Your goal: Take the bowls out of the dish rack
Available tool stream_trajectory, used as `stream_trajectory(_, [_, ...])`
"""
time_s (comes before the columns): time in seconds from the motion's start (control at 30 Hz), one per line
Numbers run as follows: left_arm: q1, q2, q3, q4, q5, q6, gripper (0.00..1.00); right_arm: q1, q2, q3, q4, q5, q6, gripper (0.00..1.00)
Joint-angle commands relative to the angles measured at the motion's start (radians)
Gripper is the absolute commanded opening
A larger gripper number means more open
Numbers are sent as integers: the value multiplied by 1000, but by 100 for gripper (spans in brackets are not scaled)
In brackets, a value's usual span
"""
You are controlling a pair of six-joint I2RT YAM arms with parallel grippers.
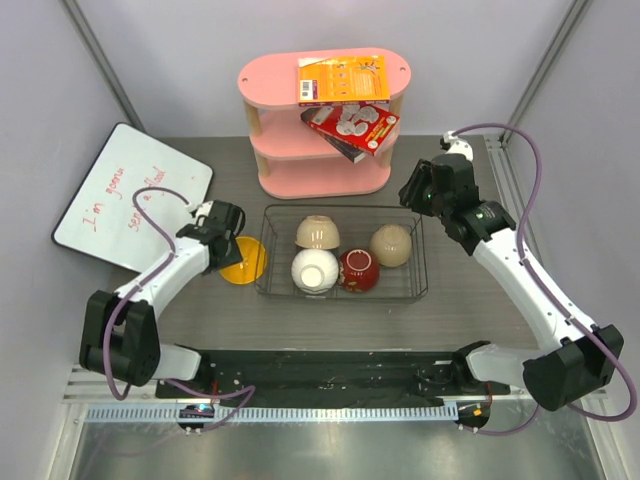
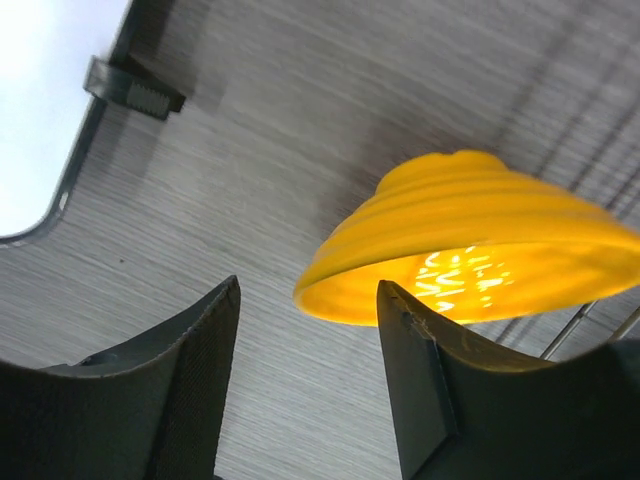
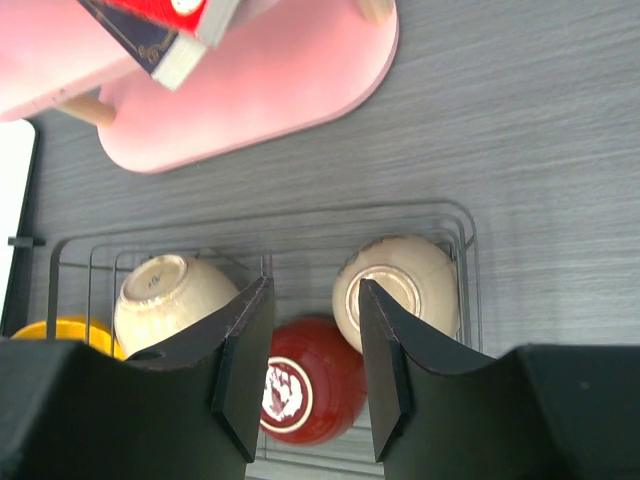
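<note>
The grey table (image 1: 470,300) carries a pink shelf (image 1: 270,80) at the back, with an orange book (image 1: 342,78) on top and a red book (image 1: 352,128) slanting out of the tier below. A whiteboard (image 1: 110,190) with red writing lies at the left. The black wire dish rack (image 1: 345,292) sits mid-table in front of the shelf.

Four bowls sit bottom-up inside it: a beige bowl (image 1: 317,232) at the back left, a second beige bowl (image 1: 391,245) at the right, a white bowl (image 1: 315,270) at the front left, and a dark red bowl (image 1: 357,270) just beside the white one. The yellow bowl (image 1: 243,260) lies tilted on the table outside the rack, just beside its left wall.

The left gripper (image 2: 308,283) hangs close over the yellow bowl's rim, jaws parted and not pinching it. The right gripper (image 3: 315,283) hovers above the rack's back right part, jaws apart with nothing between them.
</note>
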Motion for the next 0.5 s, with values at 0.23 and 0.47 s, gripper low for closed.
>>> stream_trajectory(0.23, [48, 153, 134, 39, -48, 68, 47, 1, -92, -60, -14, -27, 17, 45])
stream_trajectory(0.47, [79, 216, 131, 99, 7, 63, 16, 0, -84, -78, -8, -42, 26, 45])
